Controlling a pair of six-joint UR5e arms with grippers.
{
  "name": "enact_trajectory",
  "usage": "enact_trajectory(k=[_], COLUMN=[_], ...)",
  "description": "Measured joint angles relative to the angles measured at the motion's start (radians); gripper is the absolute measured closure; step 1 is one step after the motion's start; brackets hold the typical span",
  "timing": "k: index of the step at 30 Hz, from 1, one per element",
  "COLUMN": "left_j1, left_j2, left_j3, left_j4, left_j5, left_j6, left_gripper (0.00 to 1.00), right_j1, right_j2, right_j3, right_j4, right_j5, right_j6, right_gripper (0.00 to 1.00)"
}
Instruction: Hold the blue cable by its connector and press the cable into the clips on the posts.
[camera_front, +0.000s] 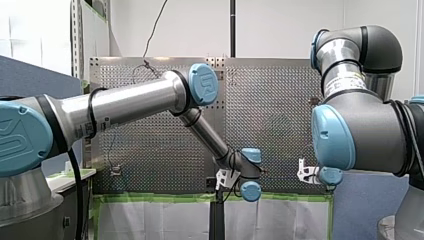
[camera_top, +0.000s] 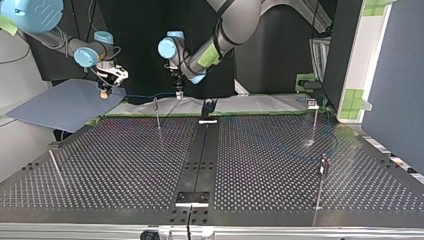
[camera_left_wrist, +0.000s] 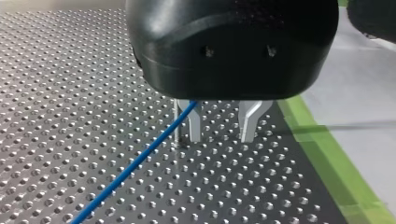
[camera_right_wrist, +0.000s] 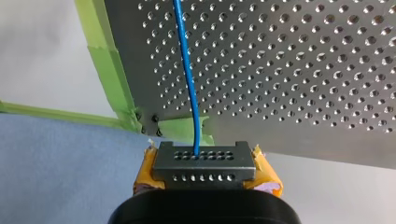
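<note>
My right gripper (camera_right_wrist: 206, 169) clamps the connector (camera_right_wrist: 204, 158) off the table's (camera_right_wrist: 303, 70) far-left corner in the top view. The blue cable (camera_right_wrist: 189, 79) runs beside my left gripper's (camera_left_wrist: 222, 127) spread, empty fingers (camera_left_wrist: 195, 125); unpinched, it may miss the post (camera_left_wrist: 176, 122).

The thin blue cable (camera_right_wrist: 189, 79) enters a dark grey rectangular connector (camera_right_wrist: 204, 163) dotted with two rows of holes, flanked by the yellow-orange pads (camera_right_wrist: 267, 174) of my right gripper (camera_right_wrist: 204, 176). The silver metal table (camera_right_wrist: 303, 70) bears a regular grid of holes, edged with bright green tape (camera_right_wrist: 109, 70) beside a slate-blue sheet (camera_right_wrist: 56, 177).
</note>
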Motion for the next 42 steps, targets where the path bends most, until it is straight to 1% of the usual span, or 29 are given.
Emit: enact_trajectory(k=[5, 11, 16, 19, 23, 26, 27, 30, 33, 38, 40, 42], left_j1=[0.012, 0.03, 0.047, 0.05, 0.043, 0.033, 0.029, 0.021, 0.016, 0.01, 0.01, 0.013], left_j2=[0.0, 0.0, 0.0, 0.0, 0.001, 0.01, 0.017, 0.031, 0.042, 0.049, 0.049, 0.049], left_j3=[0.027, 0.062, 0.069, 0.06, 0.037, 0.014, 0.005, -0.009, -0.014, -0.015, -0.015, -0.015], left_j4=[-0.001, -0.031, -0.047, -0.057, -0.064, -0.068, -0.068, -0.072, -0.078, -0.093, -0.094, -0.095], left_j5=[0.014, 0.026, 0.04, 0.043, 0.041, 0.039, 0.038, 0.037, 0.036, 0.037, 0.038, 0.039], left_j6=[0.002, 0.023, 0.033, 0.04, 0.049, 0.046, 0.045, 0.043, 0.042, 0.034, 0.033, 0.032], left_gripper=[0.59, 0.59, 0.59, 0.59, 0.59, 0.59, 0.59, 0.59, 0.59, 0.59, 0.59, 0.59], right_j1=[0.0, 0.001, 0.006, 0.007, 0.009, 0.01, 0.01, 0.009, 0.006, 0.005, 0.004, 0.003], right_j2=[0.0, 0.0, 0.0, 0.001, 0.002, 0.002, 0.002, 0.002, 0.001, 0.0, 0.0, 0.0], right_j3=[-0.008, -0.02, -0.034, -0.037, -0.037, -0.037, -0.037, -0.036, -0.032, -0.024, -0.023, -0.023], right_j4=[0.0, 0.001, 0.002, 0.004, 0.027, 0.048, 0.054, 0.065, 0.07, 0.071, 0.069, 0.062], right_j5=[-0.008, -0.012, -0.013, -0.013, -0.013, -0.009, -0.006, 0.007, 0.016, 0.021, 0.021, 0.019], right_j6=[0.001, 0.002, 0.001, -0.001, -0.014, -0.032, -0.041, -0.055, -0.062, -0.067, -0.067, -0.063], right_gripper=[1.0, 1.0, 1.0, 1.0, 1.0, 1.0, 1.0, 1.0, 1.0, 1.0, 1.0, 1.0])
